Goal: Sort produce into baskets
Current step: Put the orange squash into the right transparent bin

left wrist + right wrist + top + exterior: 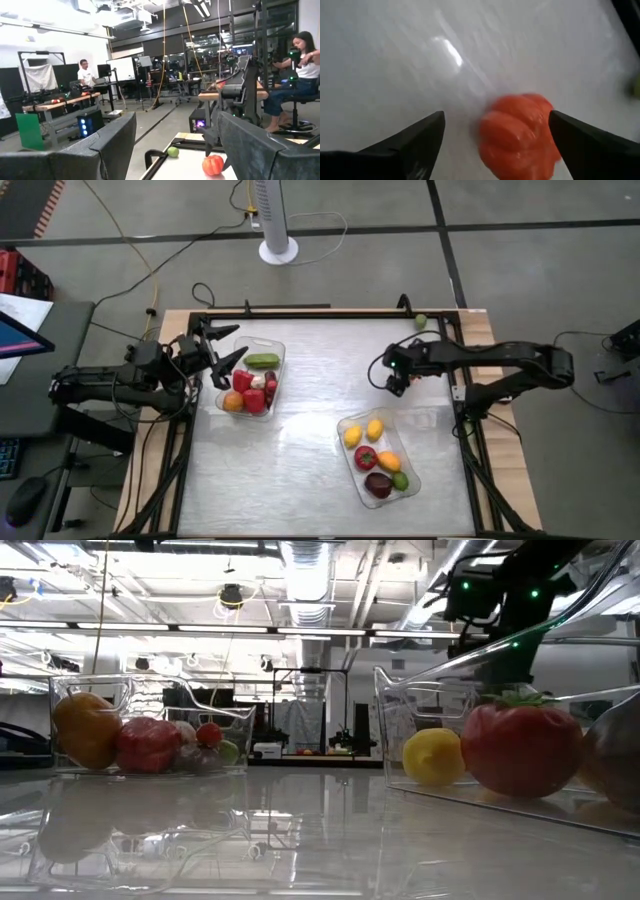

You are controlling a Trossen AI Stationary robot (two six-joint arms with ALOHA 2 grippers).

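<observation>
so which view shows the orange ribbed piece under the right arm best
The right wrist view: the ribbed piece shows large between open jaws. The left wrist view shows it small on the table. The high view hides it under the right gripper; the low view misses it.

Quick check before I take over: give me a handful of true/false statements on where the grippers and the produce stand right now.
1. The right gripper is open above an orange ribbed piece lying on the table. True.
2. That orange ribbed piece already lies in a basket. False: it lies on the bare table, outside both baskets.
3. The left gripper is open at the far end of the left basket, holding nothing. True.
4. The right basket is empty. False: it holds several pieces, among them a yellow one and a red one.
5. A small green piece lies near the table's far edge, outside the baskets. True.
</observation>
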